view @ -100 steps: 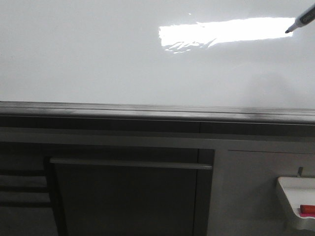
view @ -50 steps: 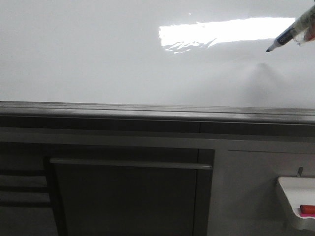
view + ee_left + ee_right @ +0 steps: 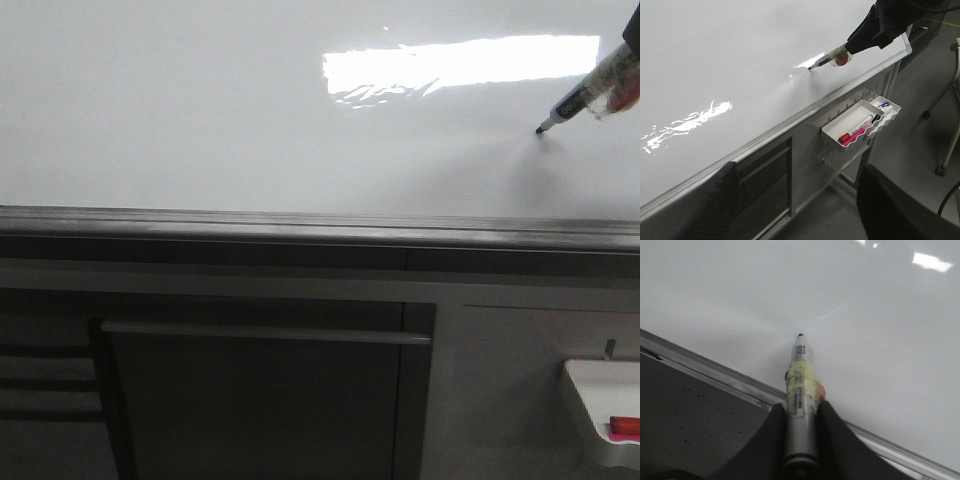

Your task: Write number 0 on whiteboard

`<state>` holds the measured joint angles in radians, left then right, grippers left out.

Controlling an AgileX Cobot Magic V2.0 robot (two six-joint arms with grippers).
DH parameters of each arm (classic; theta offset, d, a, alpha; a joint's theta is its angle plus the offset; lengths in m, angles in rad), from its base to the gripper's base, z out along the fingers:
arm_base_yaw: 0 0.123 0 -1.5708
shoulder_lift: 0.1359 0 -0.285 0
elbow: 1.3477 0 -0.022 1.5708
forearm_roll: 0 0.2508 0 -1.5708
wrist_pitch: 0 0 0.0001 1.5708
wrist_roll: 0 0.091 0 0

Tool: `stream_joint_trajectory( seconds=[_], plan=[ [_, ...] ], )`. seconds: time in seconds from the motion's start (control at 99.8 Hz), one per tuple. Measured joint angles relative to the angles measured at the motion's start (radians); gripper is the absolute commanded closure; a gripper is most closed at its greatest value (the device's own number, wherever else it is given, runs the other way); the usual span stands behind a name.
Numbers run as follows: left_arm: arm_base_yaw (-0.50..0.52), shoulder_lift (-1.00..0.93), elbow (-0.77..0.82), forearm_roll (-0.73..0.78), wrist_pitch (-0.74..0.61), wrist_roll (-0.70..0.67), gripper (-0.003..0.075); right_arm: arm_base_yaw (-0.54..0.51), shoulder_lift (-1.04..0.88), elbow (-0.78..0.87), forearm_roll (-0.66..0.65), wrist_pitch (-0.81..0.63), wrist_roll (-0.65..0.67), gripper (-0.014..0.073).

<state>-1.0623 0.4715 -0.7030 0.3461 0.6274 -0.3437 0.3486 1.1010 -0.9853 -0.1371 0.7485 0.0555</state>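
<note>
Right arm: reaches in from the right side of the front view; in the left wrist view it shows as a dark sleeve slanting down toward the whiteboard (image 3: 715, 60).
Right end effector (image 3: 801, 427): its two dark fingers (image 3: 771, 440) are closed around the barrel of a marker (image 3: 801, 390), which juts straight out ahead between them.
Marker tip: at the board surface, seemingly touching.
Left arm: out of sight in the front view.
Left end effector (image 3: 795, 205): two dark fingers (image 3: 715, 205) spread wide apart, nothing between them, held off from the board.

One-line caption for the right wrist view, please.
Right tool grips a marker, its tip at the blank whiteboard.
</note>
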Motion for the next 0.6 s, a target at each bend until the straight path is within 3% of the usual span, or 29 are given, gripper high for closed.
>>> stream_joint_trajectory(
  seconds=[0.601],
  plan=[
    [0.000, 0.000, 0.000, 0.000, -0.002, 0.000, 0.0258, 0.000, 0.005, 0.000, -0.018, -0.081, 0.018, 0.0535]
  ],
)
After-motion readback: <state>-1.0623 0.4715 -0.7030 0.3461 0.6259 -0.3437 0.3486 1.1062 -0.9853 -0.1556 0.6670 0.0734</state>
